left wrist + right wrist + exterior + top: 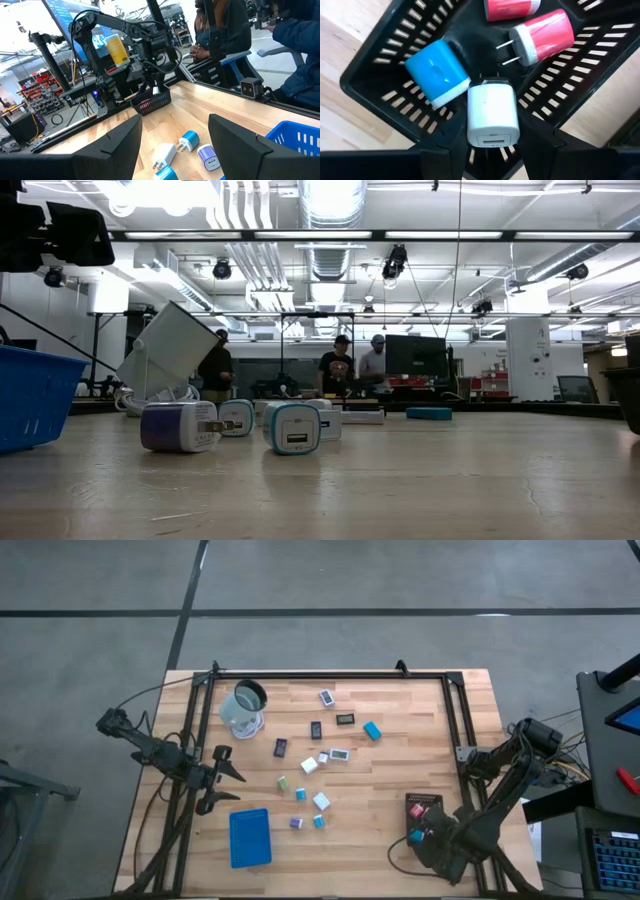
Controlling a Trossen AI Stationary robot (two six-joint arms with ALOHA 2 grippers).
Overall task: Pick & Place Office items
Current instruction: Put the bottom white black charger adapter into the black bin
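My right gripper [492,150] is over the black basket [412,802] at the table's near right and is shut on a white charger block [492,112]. In the basket lie a blue block [436,70] and two pink-red blocks [545,35]. Several other office items [310,765] are scattered on the wood in the middle of the table; a purple-and-white block [178,427] and a teal-edged one [292,428] show in the low view. My left gripper [225,778] waits open at the left edge, level, with nothing between its fingers [115,145]. My right gripper pinches the white block by its two opposite sides [471,131], near the end with the port, between its two fingers. The fingers come from above, pointing down. The block hangs over the basket's inside, next to the blue block; whether it touches the floor I cannot tell.
A blue tray [250,837] lies at the near left, beside my left gripper. A pale object with a dark round end [245,708] is at the far left. A black frame [330,677] runs along the far edge and both sides. People are in the room beyond the table.
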